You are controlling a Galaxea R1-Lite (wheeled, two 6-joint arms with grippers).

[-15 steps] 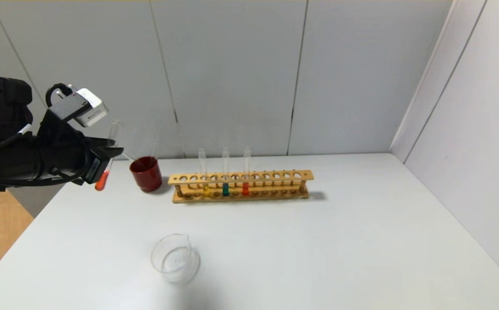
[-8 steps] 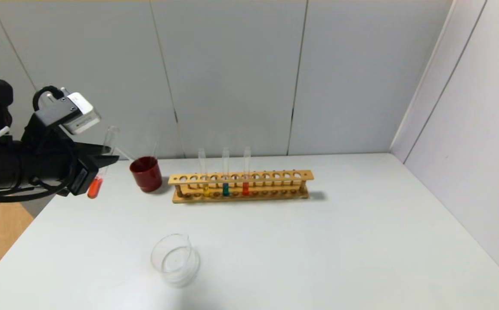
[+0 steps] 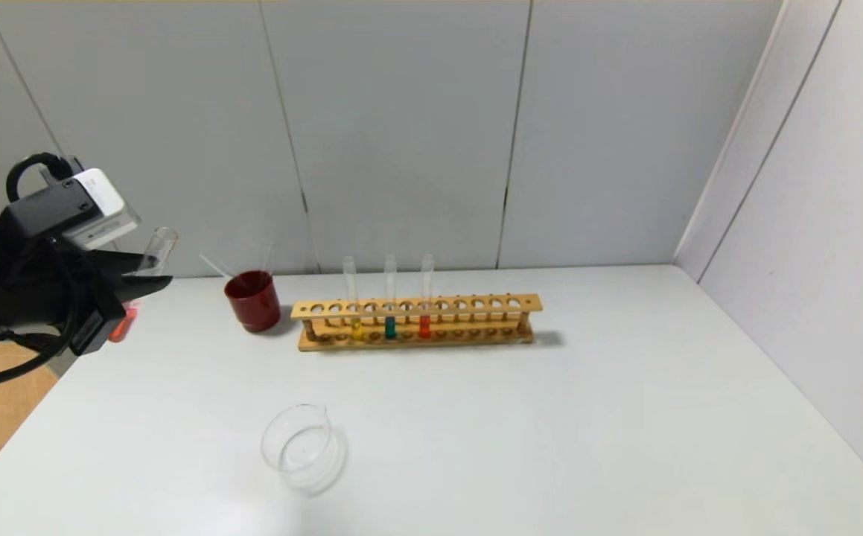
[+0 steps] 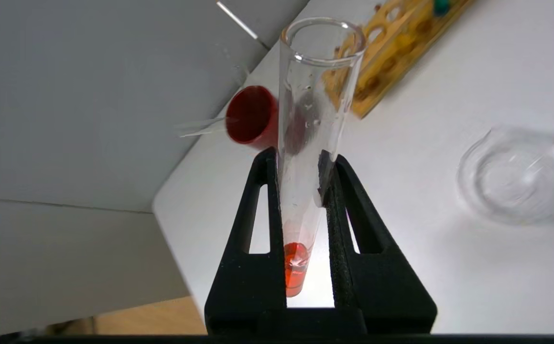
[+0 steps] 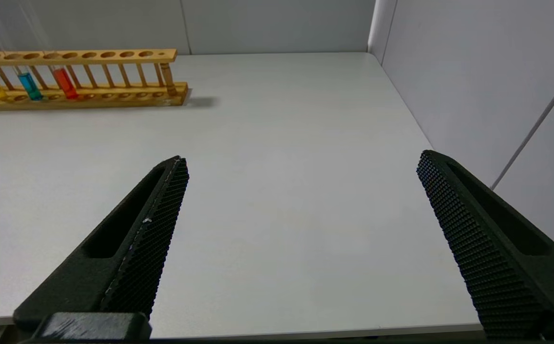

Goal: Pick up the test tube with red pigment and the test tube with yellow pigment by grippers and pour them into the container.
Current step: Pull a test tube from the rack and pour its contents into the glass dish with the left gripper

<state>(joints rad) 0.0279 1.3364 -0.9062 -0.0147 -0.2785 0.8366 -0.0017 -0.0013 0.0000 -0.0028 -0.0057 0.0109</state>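
Observation:
My left gripper (image 3: 150, 281) is shut on the test tube with red pigment (image 3: 153, 251) and holds it in the air over the table's far left edge, left of the dark red cup. The tube leans, mouth up, with the orange-red liquid (image 4: 296, 267) at its bottom between the jaws; the gripper also shows in the left wrist view (image 4: 298, 160). The test tube with yellow pigment (image 3: 356, 326) stands in the wooden rack (image 3: 476, 305). The clear glass container (image 3: 302, 447) sits empty near the table's front. My right gripper (image 5: 300, 162) is open and empty above the table's right front.
The rack also holds a teal-green tube (image 3: 390, 326) and a second red tube (image 3: 424, 325). A dark red cup (image 3: 252, 300) with thin glass rods stands left of the rack. Walls close the back and the right side.
My left gripper has moved left and a little higher with the red tube, away from the cup and rack. The tube leans more. Nothing else has moved.

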